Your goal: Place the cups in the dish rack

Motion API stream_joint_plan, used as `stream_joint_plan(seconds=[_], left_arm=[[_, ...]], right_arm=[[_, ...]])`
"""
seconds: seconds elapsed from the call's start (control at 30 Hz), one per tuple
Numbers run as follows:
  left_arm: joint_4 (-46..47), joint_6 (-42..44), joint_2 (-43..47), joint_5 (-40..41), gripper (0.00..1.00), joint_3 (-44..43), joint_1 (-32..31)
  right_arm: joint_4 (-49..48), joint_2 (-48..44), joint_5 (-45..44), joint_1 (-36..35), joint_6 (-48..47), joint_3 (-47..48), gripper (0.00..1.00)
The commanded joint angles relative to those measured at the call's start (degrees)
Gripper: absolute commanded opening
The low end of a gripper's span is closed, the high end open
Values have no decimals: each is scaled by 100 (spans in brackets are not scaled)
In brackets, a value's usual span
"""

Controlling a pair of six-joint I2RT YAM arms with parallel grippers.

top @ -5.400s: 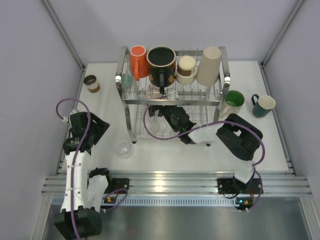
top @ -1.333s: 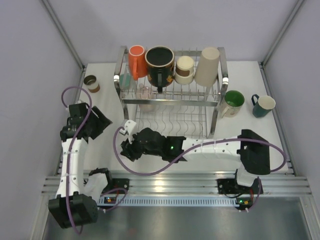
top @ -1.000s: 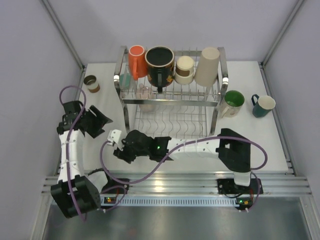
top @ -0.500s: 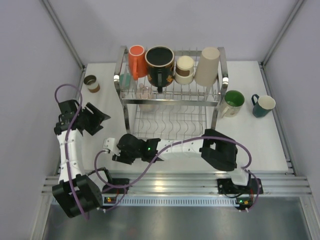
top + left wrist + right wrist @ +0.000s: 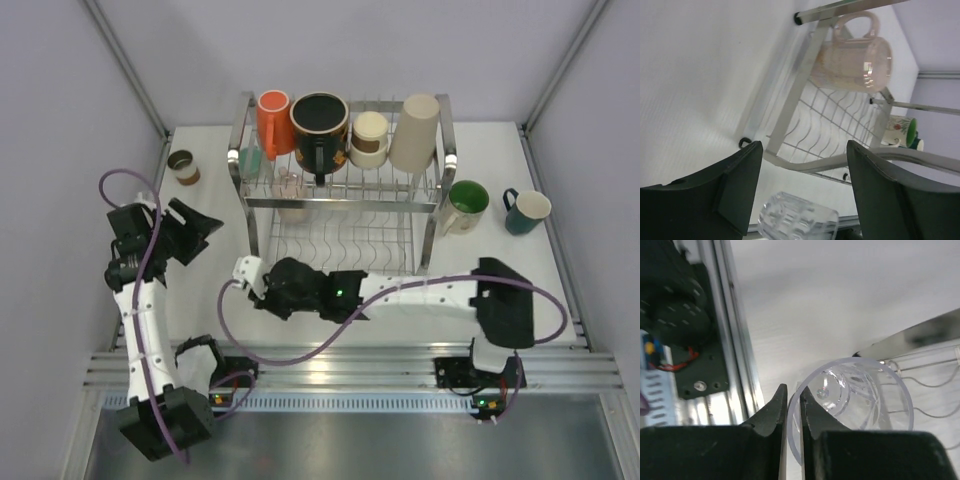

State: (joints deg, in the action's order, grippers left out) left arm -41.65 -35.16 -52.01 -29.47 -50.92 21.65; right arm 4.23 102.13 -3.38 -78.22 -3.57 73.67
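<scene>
The chrome dish rack stands at the back centre. Its top tier holds an orange cup, a black patterned mug, a brown-cream paper cup and a tall beige cup. A pink mug lies lower on the rack. My right gripper is shut on the rim of the clear cup, one finger inside and one outside, in front of the rack's left corner. My left gripper hangs open to the left, with the clear cup below it.
A green mug and a teal mug stand on the table right of the rack. A small brown cup sits at the back left. A teal glass is at the rack's left end. The right arm stretches across the front of the rack.
My right gripper has closed onto the clear cup's rim and moved left and forward, away from the rack. The left arm has drawn back a little, still open.
</scene>
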Motion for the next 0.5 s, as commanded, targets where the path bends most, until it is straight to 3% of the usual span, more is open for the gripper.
stream_joint_plan(seconds=[0.0,0.13,0.2,0.27,0.37,0.4,0.47], left_arm=[[771,-498,629,-541,74,-462,41],[2105,-1605,1236,-1296,76,-437,41],[3662,-2734,1491,-1891,77,-253,41],[4538,-3354,1440,-2193,78,-296,15],[5428,-4181,1308,-2256,80,-515,-3],[6240,-4775,1290,-2212,80,-525,-3],[6904,-5359,1395,-1774,84,-507,-3]], right_arm=[[-476,-1580,-66,-71,752,200,0],[-642,-2652,-216,-97,1042,323,0],[-991,-3197,-514,-97,1034,359,0],[-1335,-3627,-908,-98,815,324,0],[-2266,-3910,-1287,-97,464,192,0],[-2399,-3911,-1332,-80,419,235,0],[-2689,-3824,-1332,-71,94,472,0]])
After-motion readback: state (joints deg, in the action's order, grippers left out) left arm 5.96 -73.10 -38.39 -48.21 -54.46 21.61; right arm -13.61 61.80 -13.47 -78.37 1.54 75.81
